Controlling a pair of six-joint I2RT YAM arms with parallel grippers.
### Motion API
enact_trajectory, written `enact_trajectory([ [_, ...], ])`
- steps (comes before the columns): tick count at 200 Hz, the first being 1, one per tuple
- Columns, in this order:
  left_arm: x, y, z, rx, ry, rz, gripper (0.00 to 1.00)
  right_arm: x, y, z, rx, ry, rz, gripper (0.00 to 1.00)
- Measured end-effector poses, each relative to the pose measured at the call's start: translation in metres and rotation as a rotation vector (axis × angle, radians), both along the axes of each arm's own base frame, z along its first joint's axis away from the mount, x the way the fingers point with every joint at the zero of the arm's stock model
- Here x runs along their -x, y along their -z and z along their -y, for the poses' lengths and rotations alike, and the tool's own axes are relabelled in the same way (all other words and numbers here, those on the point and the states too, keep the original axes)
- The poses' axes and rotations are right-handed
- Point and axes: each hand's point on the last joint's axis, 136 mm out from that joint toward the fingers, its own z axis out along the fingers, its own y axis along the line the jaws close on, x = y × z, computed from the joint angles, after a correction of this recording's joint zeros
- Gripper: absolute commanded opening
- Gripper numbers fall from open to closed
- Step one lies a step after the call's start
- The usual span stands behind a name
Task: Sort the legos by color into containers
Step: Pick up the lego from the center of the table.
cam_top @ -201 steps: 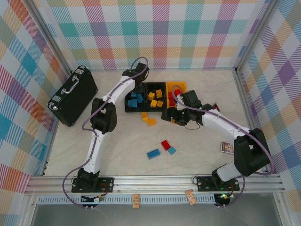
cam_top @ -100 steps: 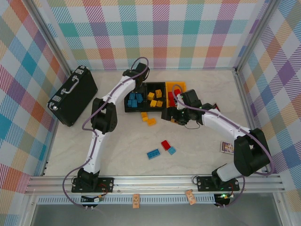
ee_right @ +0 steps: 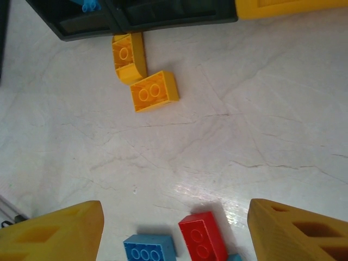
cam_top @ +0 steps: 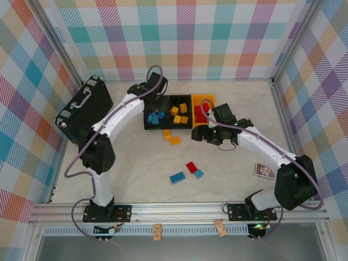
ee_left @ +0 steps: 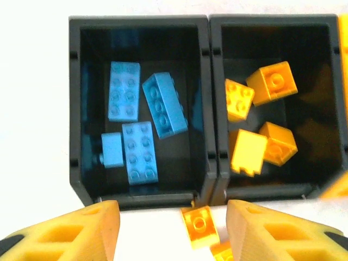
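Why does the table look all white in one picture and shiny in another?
Left wrist view: the pale table is overexposed, blank white beside the black plastic bin. Right wrist view: a bright glare patch sits on it just above the small red studded brick.

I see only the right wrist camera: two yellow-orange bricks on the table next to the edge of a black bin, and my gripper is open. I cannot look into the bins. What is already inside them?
Observer: In the left wrist view, the left black bin holds four blue bricks.
Operator: And the bin beside it?
Observer: The middle black bin holds four yellow-orange bricks.
Operator: Is any red brick in a bin yet?
Observer: Yes. In the top view, the yellow-orange bin, at the right end of the row, has red bricks in it.
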Motion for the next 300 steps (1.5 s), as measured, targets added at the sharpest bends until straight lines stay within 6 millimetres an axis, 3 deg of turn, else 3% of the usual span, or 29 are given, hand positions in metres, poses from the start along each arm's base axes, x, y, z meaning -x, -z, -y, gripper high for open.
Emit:
enact_trajectory([
  [22, 0.031, 0.015, -0.001, 0.062, 0.006, -0.032, 0.55, 0.001, 0.003, 0.005, 0.030, 0.007, 0.003, 0.71],
  [54, 0.073, 0.063, -0.001, 0.119, -0.016, -0.105, 0.56, 0.003, 0.007, 0.005, 0.038, 0.004, -0.001, 0.71],
  [74, 0.091, 0.087, 0.009, 0.124, -0.020, -0.130, 0.61, 0.006, 0.012, 0.004, 0.042, -0.002, -0.009, 0.71],
  [89, 0.098, 0.092, 0.022, 0.123, -0.015, -0.116, 0.63, 0.009, 0.014, 0.002, 0.041, -0.007, -0.012, 0.71],
  [120, 0.092, 0.095, 0.043, 0.144, -0.051, -0.054, 0.67, 0.015, 0.021, -0.002, 0.040, -0.017, -0.025, 0.71],
  [177, 0.071, 0.127, 0.041, 0.089, -0.161, -0.050, 0.66, 0.024, 0.030, -0.007, 0.044, -0.038, -0.036, 0.71],
  [265, 0.050, 0.136, 0.040, 0.038, -0.220, -0.004, 0.57, 0.022, 0.030, -0.009, 0.032, -0.033, -0.030, 0.70],
  [300, 0.048, 0.149, 0.038, 0.005, -0.226, -0.016, 0.52, 0.022, 0.030, -0.008, 0.030, -0.028, -0.034, 0.70],
])
